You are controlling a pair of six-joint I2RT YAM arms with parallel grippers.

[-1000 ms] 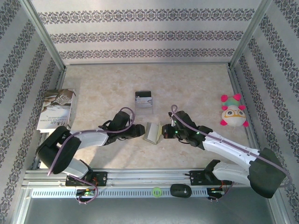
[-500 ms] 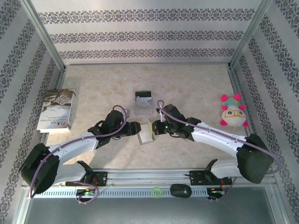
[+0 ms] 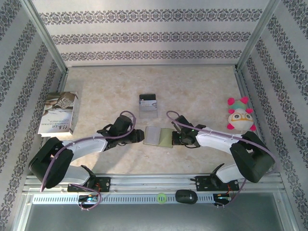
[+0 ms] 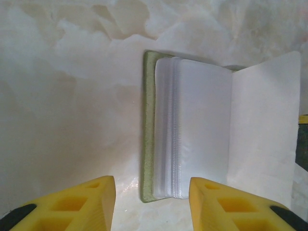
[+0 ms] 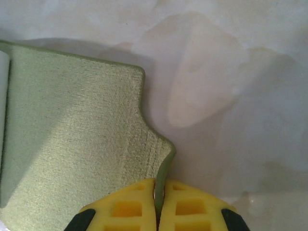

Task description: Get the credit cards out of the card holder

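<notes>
The olive-tan fabric bifold card holder (image 4: 197, 125) lies open on the pale marbled table (image 3: 202, 91) between both grippers, and because the right gripper (image 5: 157, 197) clamps only its thin cover edge, it may slip free once the left gripper (image 4: 151, 195), jaws apart and empty, pushes at the glossy pockets.

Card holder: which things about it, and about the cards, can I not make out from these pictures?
Whether cards remain inside the card holder: left wrist view, the stacked clear pockets look milky.
The holder's corner gripped by the right hand: right wrist view, covered by the fingers.
How many credit cards lie beyond it: top view, too small.
</notes>
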